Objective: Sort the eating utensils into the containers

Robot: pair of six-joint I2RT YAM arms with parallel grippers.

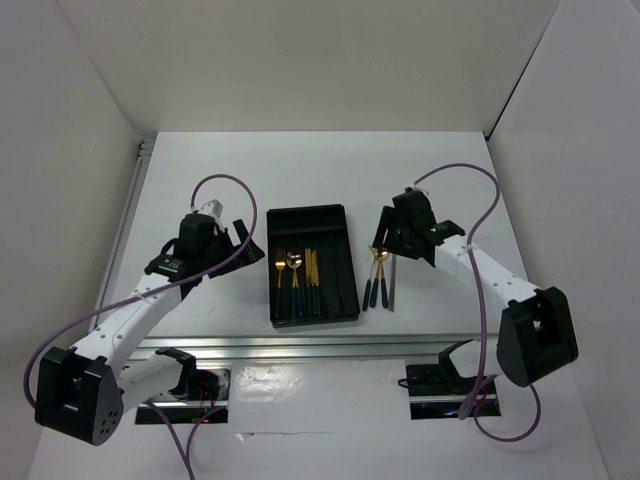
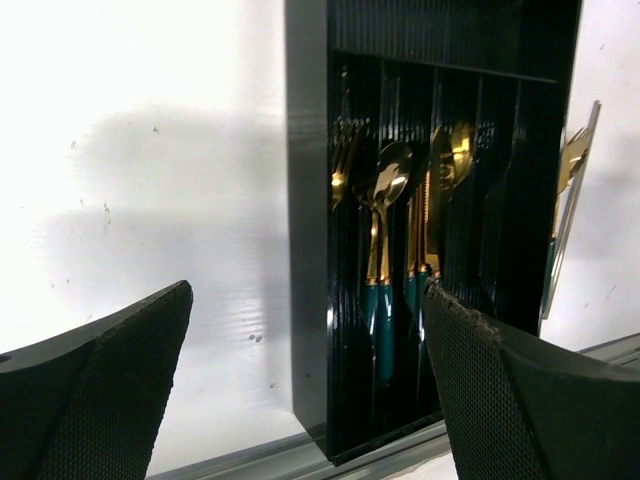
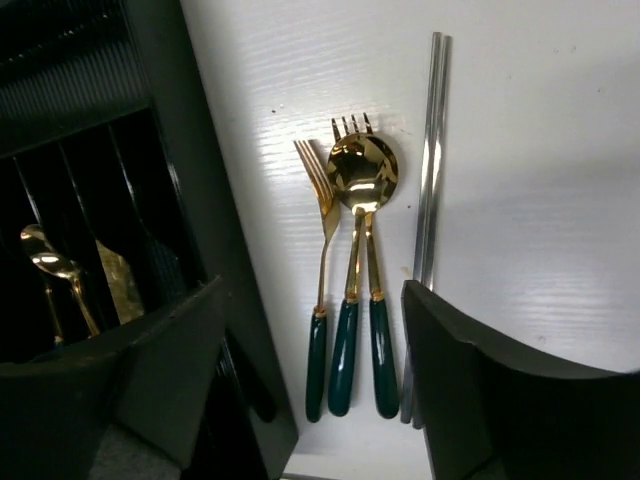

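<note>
1. Now hovering with right claw (image 3: 312, 300), jaws apart and gripping nothing, over loose utensils on desk (image 3: 550, 200) just right of tray (image 1: 310, 215): fork (image 3: 322, 200), spoon (image 3: 362, 175) overlapping second fork (image 3: 384, 350), two grey sticks (image 3: 432, 150).
2. Idling with left claw (image 2: 308, 295), spread wide, left of tray.
3. Best to single out fork, outermost and not overlapped; pinch across handle, avoid dragging neighbours.
4. Then lay into matching compartment.

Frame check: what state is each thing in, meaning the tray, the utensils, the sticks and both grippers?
black tray, flat on the table, partly filled.
sorted utensils, lying lengthwise in the tray's compartments.
spoon, on the table outside the tray, unsorted.
fork, flat beside the spoon, unsorted.
second fork, partly under the spoon.
two grey sticks, flat on the table, unsorted.
left gripper, jaws open, empty.
right gripper, jaws open over the three handles, holding nothing.
</note>
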